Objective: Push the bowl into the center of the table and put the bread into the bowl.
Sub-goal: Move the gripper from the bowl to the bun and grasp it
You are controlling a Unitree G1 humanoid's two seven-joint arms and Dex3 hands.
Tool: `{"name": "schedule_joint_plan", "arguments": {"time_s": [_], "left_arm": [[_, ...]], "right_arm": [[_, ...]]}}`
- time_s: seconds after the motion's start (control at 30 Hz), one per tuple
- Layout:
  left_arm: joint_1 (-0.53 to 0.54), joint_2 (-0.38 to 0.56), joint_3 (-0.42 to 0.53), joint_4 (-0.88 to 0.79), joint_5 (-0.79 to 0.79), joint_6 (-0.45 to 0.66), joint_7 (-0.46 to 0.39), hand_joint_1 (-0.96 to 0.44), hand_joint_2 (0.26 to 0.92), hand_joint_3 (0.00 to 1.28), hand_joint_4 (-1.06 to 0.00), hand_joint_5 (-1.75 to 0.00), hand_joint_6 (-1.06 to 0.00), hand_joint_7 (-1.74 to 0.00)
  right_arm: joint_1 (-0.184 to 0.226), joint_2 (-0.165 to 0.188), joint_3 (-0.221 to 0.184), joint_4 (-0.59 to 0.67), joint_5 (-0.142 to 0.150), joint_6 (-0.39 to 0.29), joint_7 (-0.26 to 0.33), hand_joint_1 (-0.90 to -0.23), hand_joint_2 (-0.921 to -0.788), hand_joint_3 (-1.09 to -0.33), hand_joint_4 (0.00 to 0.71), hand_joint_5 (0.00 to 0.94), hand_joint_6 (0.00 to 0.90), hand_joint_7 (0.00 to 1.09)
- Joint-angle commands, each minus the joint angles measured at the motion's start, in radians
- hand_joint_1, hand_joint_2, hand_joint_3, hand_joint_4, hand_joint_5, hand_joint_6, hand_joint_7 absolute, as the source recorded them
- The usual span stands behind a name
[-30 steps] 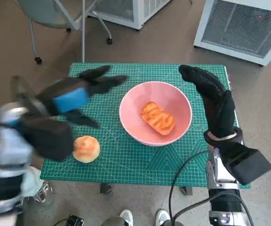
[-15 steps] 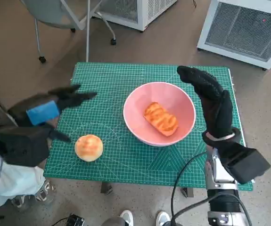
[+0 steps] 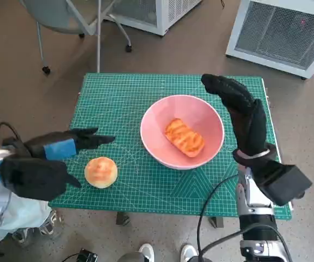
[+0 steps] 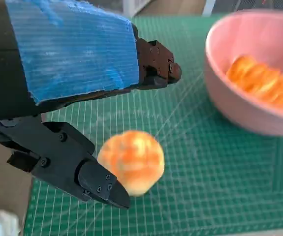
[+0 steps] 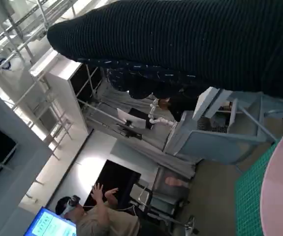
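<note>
A pink bowl (image 3: 202, 148) sits right of the middle of the green mat, with an oblong striped bread (image 3: 183, 137) inside it. A round bun (image 3: 100, 172) lies on the mat near the front left. My left hand (image 3: 58, 149) hovers just left of the bun with its fingers apart and nothing in them. In the left wrist view the bun (image 4: 132, 161) lies between the left hand's black fingers (image 4: 84, 168), and the bowl (image 4: 244, 108) shows beyond. My gloved right hand (image 3: 242, 112) stands upright high above the table to the right of the bowl, holding nothing.
The green cutting mat (image 3: 129, 103) covers the small table. A chair (image 3: 64, 16) and white appliances (image 3: 279, 30) stand on the floor beyond it. Cables hang at the front. In the right wrist view a person (image 5: 94, 216) sits far off.
My left hand has drawn back from the bowl toward the front left edge and come down beside the bun. The right hand and bowl have stayed put.
</note>
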Motion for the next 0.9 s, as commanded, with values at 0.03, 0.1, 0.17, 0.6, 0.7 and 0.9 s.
{"name": "schedule_joint_plan", "arguments": {"time_s": [0.03, 0.1, 0.17, 0.6, 0.7, 0.9], "left_arm": [[0.033, -0.014, -0.034, -0.040, 0.053, 0.019, 0.038, -0.17, 0.696, 0.00, -0.07, 0.00, -0.23, 0.00], [0.045, -0.028, -0.057, -0.044, 0.091, 0.023, 0.063, -0.16, 0.696, 0.00, -0.08, -0.01, -0.24, 0.00], [0.051, -0.040, -0.081, -0.041, 0.123, 0.028, 0.082, -0.16, 0.696, 0.00, -0.08, -0.01, -0.24, 0.00], [0.047, -0.145, -0.208, 0.079, 0.344, 0.032, 0.285, -0.01, 0.731, 0.02, -0.37, -0.01, -0.55, -0.03], [0.050, -0.151, -0.216, 0.099, 0.380, -0.002, 0.347, 0.05, 0.770, 0.04, -0.62, -0.02, -0.74, -0.06], [0.047, -0.135, -0.214, 0.138, 0.405, -0.095, 0.433, -0.05, 0.892, 0.02, -0.83, -0.74, -0.71, -1.01]], "right_arm": [[0.000, -0.003, -0.002, 0.025, 0.006, -0.002, 0.020, -0.742, -0.921, -0.794, 0.132, 0.002, -0.001, 0.49], [-0.001, -0.004, -0.001, 0.026, 0.007, -0.004, 0.024, -0.739, -0.921, -0.794, 0.131, 0.002, -0.001, 0.49], [0.000, -0.005, -0.001, 0.026, 0.006, -0.005, 0.026, -0.739, -0.921, -0.794, 0.130, 0.001, -0.001, 0.49], [0.009, -0.016, -0.005, 0.006, 0.010, 0.006, 0.034, -0.738, -0.921, -0.795, 0.129, 0.000, -0.001, 0.49], [0.012, -0.018, -0.004, -0.003, 0.009, 0.011, 0.032, -0.738, -0.921, -0.796, 0.127, 0.000, -0.001, 0.49], [0.019, -0.020, -0.004, -0.013, 0.002, 0.016, 0.025, -0.738, -0.921, -0.796, 0.125, 0.000, -0.001, 0.49]]}}
